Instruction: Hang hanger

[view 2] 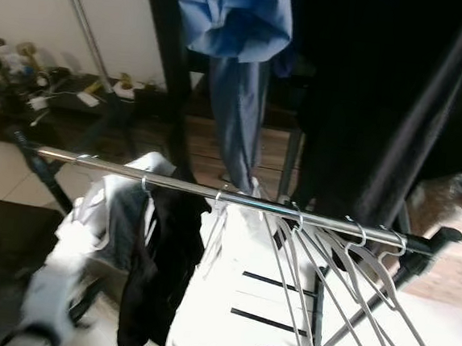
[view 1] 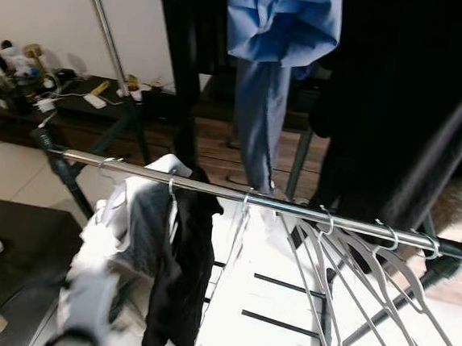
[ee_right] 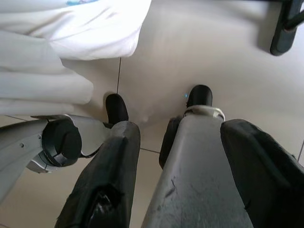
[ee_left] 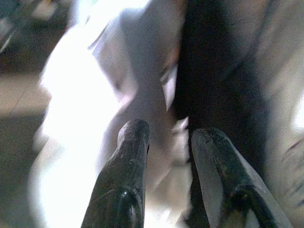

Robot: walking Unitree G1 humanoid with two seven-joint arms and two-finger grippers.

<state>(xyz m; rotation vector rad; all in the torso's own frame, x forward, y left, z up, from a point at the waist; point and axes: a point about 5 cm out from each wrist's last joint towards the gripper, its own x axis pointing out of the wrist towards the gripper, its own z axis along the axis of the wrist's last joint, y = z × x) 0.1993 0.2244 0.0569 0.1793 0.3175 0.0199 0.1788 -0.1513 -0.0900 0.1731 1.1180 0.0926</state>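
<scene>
Pale tiled floor (view 1: pixel 12 174), cluttered shelf behind, and the chrome rail (view 1: pixel 237 194) slanting across. Far left, the left gripper (ee_left: pixel 166 137) hovers with fingers parted, empty, before blurred white and black garments (view 1: pixel 140 238). The garment-laden hanger (view 1: pixel 173 188) sits hooked there already. It looks light but floppy, so grip the stiff neck. Empty grey hangers (view 1: pixel 353 256) crowd rightward. Right gripper (ee_right: pixel 173 137) points floorward, spread, holding nothing.
</scene>
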